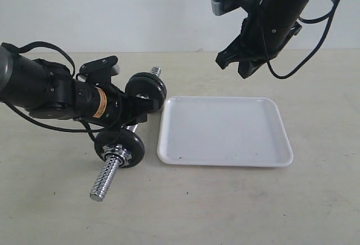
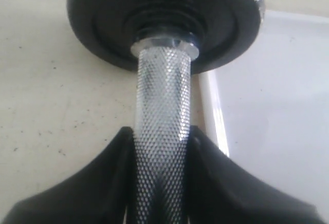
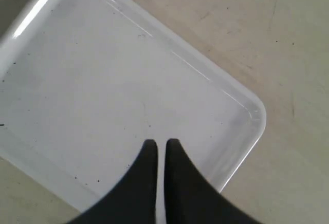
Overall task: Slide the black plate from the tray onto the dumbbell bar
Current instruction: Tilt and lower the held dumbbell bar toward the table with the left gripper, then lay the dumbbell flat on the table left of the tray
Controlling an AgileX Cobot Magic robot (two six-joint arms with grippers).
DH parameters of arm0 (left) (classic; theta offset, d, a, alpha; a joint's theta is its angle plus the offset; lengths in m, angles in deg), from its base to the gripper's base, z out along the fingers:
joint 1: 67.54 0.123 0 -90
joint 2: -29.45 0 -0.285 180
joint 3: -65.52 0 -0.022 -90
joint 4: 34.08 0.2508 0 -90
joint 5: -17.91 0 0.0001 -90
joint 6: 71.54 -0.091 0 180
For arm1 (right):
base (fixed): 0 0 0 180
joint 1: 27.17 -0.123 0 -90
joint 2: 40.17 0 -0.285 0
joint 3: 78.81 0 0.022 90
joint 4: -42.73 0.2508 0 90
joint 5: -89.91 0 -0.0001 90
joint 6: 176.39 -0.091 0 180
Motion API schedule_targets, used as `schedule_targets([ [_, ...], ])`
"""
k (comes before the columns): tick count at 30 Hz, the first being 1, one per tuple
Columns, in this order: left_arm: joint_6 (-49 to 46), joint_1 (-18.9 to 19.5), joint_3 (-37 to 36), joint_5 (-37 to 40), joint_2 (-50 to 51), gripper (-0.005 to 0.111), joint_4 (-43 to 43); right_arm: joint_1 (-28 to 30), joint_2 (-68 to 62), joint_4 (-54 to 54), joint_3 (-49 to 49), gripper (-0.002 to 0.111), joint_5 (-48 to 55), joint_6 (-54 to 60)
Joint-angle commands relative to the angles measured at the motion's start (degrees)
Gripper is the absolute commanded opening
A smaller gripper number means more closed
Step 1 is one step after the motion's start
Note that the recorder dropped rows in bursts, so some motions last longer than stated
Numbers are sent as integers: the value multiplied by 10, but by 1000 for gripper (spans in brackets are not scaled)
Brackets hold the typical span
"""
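Beige tabletop (image 1: 236, 205), plain white wall (image 1: 140, 9) behind. Left gripper (image 2: 161, 175) clamps bar (image 1: 107, 178) mid-shaft beside tray's (image 1: 225, 160) left edge, with far plate (image 1: 147, 90) and near plate (image 1: 119, 144) on it. Right gripper (image 3: 160, 152) closed, holding nothing, above tray.

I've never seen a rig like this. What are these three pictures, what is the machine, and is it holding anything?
It is a robot with two arms, each ending in a two-fingered gripper. The exterior view comes from a camera off the arms that takes in the whole scene. The other two views come from cameras on the left and right wrists, looking along the fingers. On the beige table lies a white tray with nothing in it. The left gripper is clamped around the middle of a chrome dumbbell bar, which carries two black discs, one towards each end. The right gripper is shut, holds nothing, and hangs above the tray.
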Motion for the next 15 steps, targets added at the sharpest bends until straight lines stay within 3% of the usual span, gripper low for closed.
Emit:
schedule_targets([
  [1,-2,-1,21,-69,-62,4,1,0,6,0,2,0,2,3],
  [15,4,-1,21,-9,-62,4,22,0,6,0,2,0,3,3],
])
